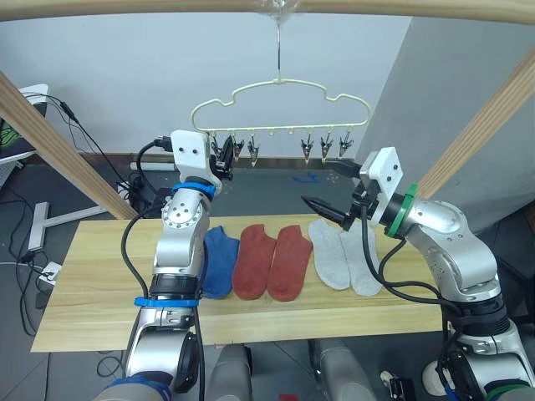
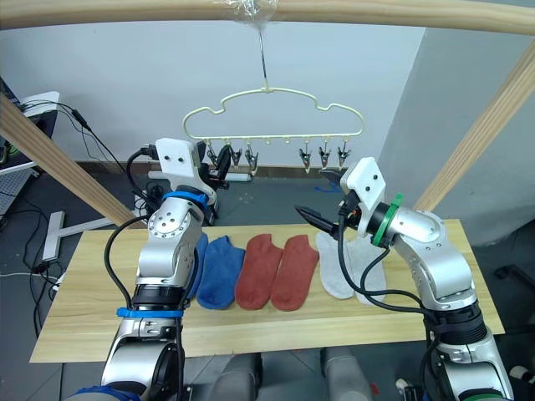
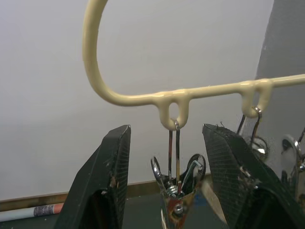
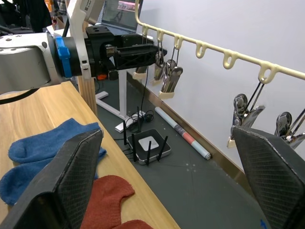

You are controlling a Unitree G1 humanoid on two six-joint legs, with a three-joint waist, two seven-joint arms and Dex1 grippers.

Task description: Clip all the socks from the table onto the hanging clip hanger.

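**Socks all on the desk, left claw lined up on a clip**

Socks [image 2: 276, 271] lie in a row on the desk [image 2: 75, 309], two blue, two red, two grey, none of them clipped up yet. The hanger [image 1: 280, 104] hangs from the pole [image 1: 267, 7] above and behind them, its clips [image 1: 326, 146] dangling empty.

The left claw [image 1: 224, 157] is raised to the hanger's left end, holding nothing, and in its wrist view the jaws stand wide on either side of one clip [image 3: 177, 191], not touching it. The right claw [image 1: 328, 190] sits near the hanger's right end above the grey socks, jaws spread wide and empty too.

From where I stand, the step looks like squeezing that clip open. To do it well, the left claw should close on the clip's upper handles, not the wire loop, and press slowly, since the hanger swings freely on its hook and a sideways nudge would push the clip out from between the jaws. The right claw would then need to go down for a sock, the grey ones being closest.
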